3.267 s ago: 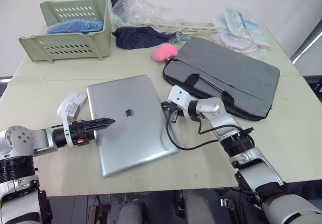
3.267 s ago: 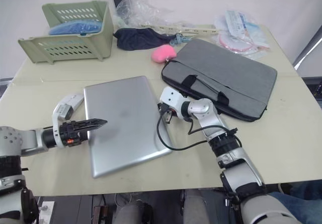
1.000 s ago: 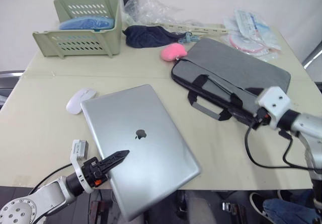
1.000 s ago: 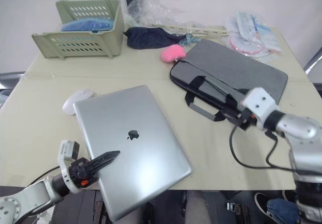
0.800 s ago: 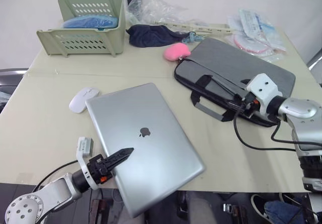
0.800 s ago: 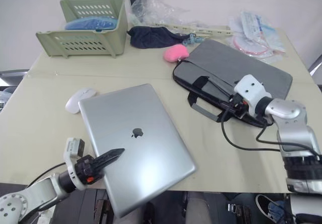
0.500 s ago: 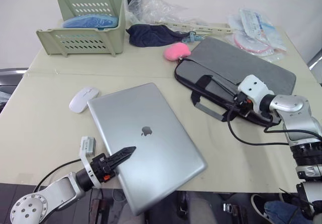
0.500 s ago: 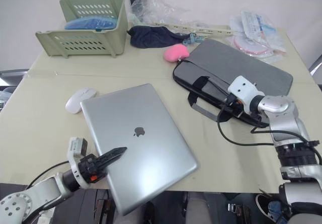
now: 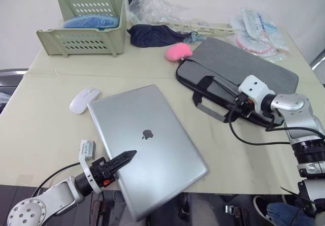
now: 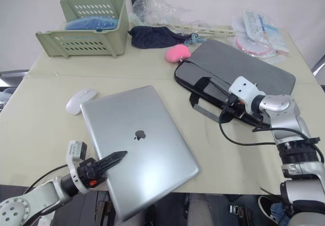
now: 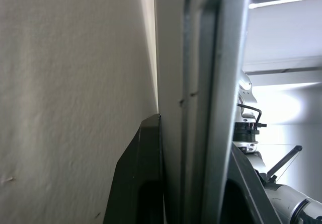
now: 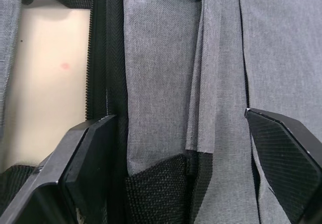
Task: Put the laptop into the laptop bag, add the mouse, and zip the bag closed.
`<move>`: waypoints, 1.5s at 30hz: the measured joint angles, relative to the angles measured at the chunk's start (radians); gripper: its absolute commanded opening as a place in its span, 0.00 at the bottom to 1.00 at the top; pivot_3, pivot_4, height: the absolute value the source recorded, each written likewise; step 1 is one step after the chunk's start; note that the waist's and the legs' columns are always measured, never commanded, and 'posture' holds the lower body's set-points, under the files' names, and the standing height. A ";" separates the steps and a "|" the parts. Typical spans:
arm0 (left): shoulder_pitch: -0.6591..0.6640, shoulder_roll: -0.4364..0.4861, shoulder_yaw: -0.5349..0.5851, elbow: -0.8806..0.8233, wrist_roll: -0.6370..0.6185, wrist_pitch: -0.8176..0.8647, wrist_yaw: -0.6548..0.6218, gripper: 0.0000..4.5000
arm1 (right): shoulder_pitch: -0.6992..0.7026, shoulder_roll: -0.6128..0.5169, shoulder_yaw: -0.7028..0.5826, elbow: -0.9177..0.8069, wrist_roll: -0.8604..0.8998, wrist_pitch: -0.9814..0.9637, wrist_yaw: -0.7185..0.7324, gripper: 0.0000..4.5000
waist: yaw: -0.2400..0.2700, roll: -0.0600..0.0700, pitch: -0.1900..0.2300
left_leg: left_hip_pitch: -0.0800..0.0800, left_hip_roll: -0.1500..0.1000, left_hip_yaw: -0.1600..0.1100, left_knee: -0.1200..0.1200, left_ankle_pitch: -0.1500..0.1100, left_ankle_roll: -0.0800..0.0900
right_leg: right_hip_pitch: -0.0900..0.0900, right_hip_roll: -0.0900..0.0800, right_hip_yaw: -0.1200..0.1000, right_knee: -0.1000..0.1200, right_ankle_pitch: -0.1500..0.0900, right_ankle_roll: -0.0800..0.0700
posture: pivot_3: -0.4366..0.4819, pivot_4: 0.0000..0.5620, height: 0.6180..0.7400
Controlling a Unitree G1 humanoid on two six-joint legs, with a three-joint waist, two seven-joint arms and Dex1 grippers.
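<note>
Two grips: we pinch stiff, slippery laptop (image 9: pixel 147 144) edge with left gripper (image 9: pixel 123 159); right gripper (image 12: pixel 186 173), fingers spread, straddles floppy laptop bag (image 9: pixel 244 73) lip, 3 o'clock.

Head stereo pair overlooks table (image 9: pixel 45 119); wrist cameras close-up.

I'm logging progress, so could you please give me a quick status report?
Left gripper shut on laptop at near table edge. Right gripper open over laptop bag opening. Mouse untouched beside laptop.
</note>
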 measured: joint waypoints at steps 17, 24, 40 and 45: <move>-0.001 0.004 -0.001 0.026 0.052 0.010 -0.078 0.07 | 0.000 0.001 -0.061 0.012 0.110 0.130 0.034 0.02 | 0.000 0.000 0.000 | 0.000 0.000 0.000 0.000 0.000 0.000 | 0.000 0.000 0.000 0.000 0.000 0.000 | 0.48 0.27 1.00; -0.007 0.004 -0.003 0.028 0.054 0.011 -0.079 0.07 | 0.009 0.001 -0.093 -0.127 0.210 0.342 0.067 0.02 | 0.001 0.001 0.001 | 0.000 0.000 -0.001 0.000 0.000 0.000 | 0.000 0.000 0.000 0.000 0.000 0.000 | 0.48 0.27 1.00; -0.125 0.003 -0.069 0.092 -0.083 -0.006 0.027 0.07 | -0.014 0.001 -0.092 -0.506 0.409 0.810 0.048 0.02 | 0.002 0.002 0.001 | 0.000 0.000 -0.002 0.000 0.000 0.000 | 0.000 0.000 0.000 0.000 0.000 0.000 | 0.48 0.27 1.00; -0.165 -0.008 -0.084 0.108 -0.102 -0.019 0.058 0.07 | -0.083 -0.011 -0.092 -0.547 0.424 0.863 0.022 0.02 | 0.001 0.002 0.001 | 0.000 0.000 -0.002 -0.001 0.000 0.000 | 0.000 0.000 0.000 0.000 0.000 0.000 | 0.48 0.27 1.00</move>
